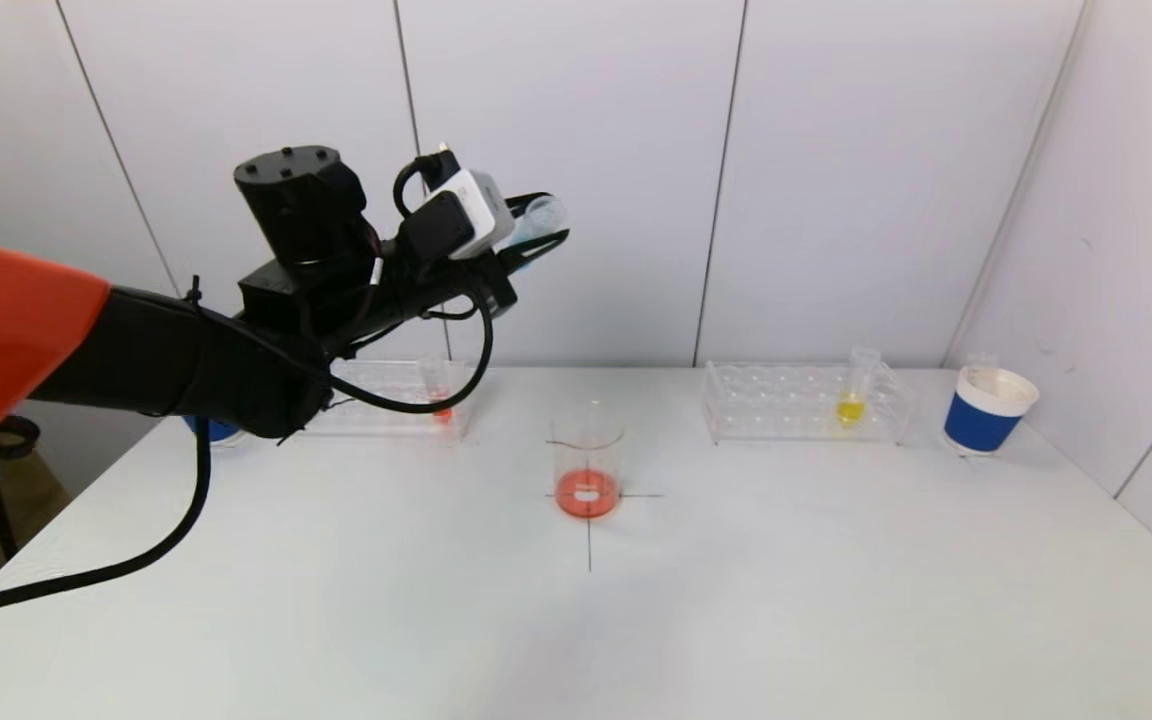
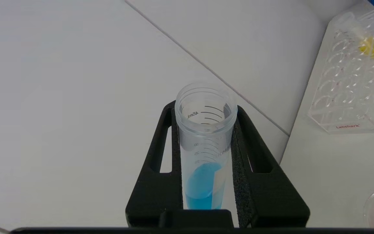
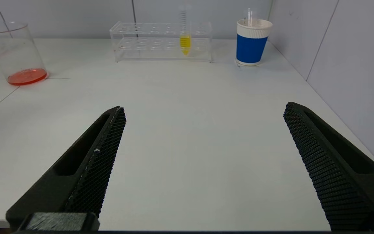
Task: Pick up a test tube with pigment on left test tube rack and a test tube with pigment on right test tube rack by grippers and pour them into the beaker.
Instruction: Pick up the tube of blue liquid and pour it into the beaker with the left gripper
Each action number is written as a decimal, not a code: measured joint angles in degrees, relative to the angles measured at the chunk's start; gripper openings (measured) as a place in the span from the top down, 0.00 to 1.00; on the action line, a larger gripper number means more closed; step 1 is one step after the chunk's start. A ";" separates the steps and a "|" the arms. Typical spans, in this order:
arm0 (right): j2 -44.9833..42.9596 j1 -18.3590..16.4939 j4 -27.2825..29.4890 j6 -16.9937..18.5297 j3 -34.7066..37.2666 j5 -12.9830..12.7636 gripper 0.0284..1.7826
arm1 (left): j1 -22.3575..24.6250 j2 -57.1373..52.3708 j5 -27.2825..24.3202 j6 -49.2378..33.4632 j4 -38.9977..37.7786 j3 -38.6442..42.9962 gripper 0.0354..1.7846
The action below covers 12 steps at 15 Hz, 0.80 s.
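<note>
Clear plastic and glass make up most of what stands on the matte white desk (image 1: 786, 600); the beaker (image 1: 587, 463) is a smooth glass cylinder at the centre, on a thin drawn cross, with a shallow layer of orange-red liquid in its bottom; the left test tube rack (image 1: 386, 398) and right test tube rack (image 1: 804, 402) are transparent boxes with rows of round holes, set toward the back on either side of the beaker. A tube with red pigment (image 1: 439, 392) stands in the left rack; a tube with yellow pigment (image 1: 854, 390) stands upright in the right rack; a blue paper cup (image 1: 986, 410) with a white rim sits beside the right rack.

The left hand (image 2: 205, 143) is raised well above the desk, over the left rack in the head view; its black fingers (image 2: 255, 162), lined with rough foam, are closed narrow on a translucent graduated tube with blue pigment (image 2: 205, 152), ridged at its open mouth, the liquid pooled slantwise at its lower end. The right hand (image 3: 203, 156) is held level above bare desk with its honeycomb-textured fingers (image 3: 105, 152) spread wide, holding nothing.

The left arm covers part of the left rack in the head view; the right arm is out of that view; a blue object behind the left arm is mostly hidden.
</note>
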 joint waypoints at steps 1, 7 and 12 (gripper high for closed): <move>0.00 -0.02 0.00 0.00 0.00 0.00 0.01 | -0.07 0.72 -1.05 0.06 -1.71 0.60 0.76; 0.00 0.00 0.00 0.00 0.00 0.00 0.01 | -0.18 4.66 -5.01 0.77 -10.03 3.39 0.76; 0.00 0.00 0.00 0.00 0.00 0.00 0.01 | -0.55 6.47 -6.94 5.62 -12.76 6.61 0.76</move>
